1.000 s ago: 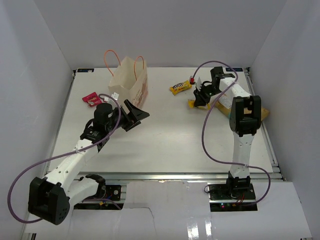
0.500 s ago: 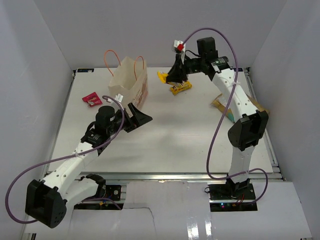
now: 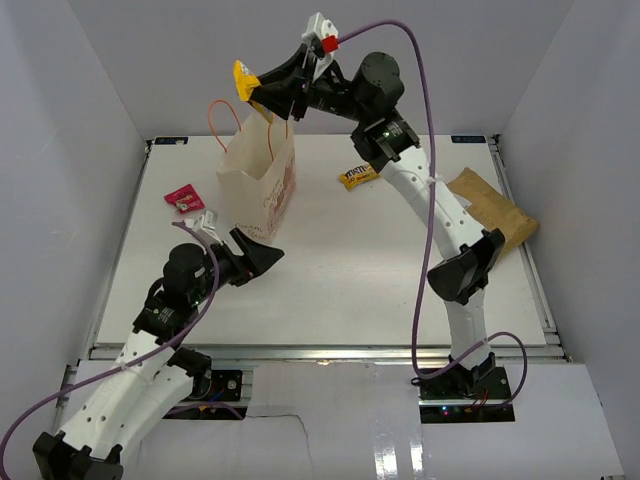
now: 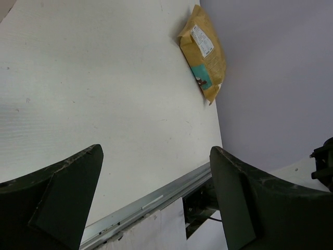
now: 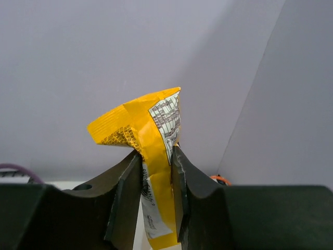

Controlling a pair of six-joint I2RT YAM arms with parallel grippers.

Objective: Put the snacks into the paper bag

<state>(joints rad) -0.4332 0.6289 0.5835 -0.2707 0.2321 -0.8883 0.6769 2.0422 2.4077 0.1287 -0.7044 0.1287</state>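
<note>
While outstretched high above paper bag (image 3: 256, 185), right fingers (image 5: 125, 195) tight on yellow packet (image 5: 151, 136); left fingers (image 4: 57, 200) apart.

The right arm reaches high and across. The right gripper (image 3: 255, 88) clamps a yellow packet (image 3: 243, 76) above the paper bag (image 3: 258, 175). The left arm stays low, the left gripper (image 3: 262, 252) near the bag's base, jaws wide apart.

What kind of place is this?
Not a kitchen. Probably a robot testing booth: plain white walls box in a white table, and a left arm and right arm are bolted to its near edge.
</note>
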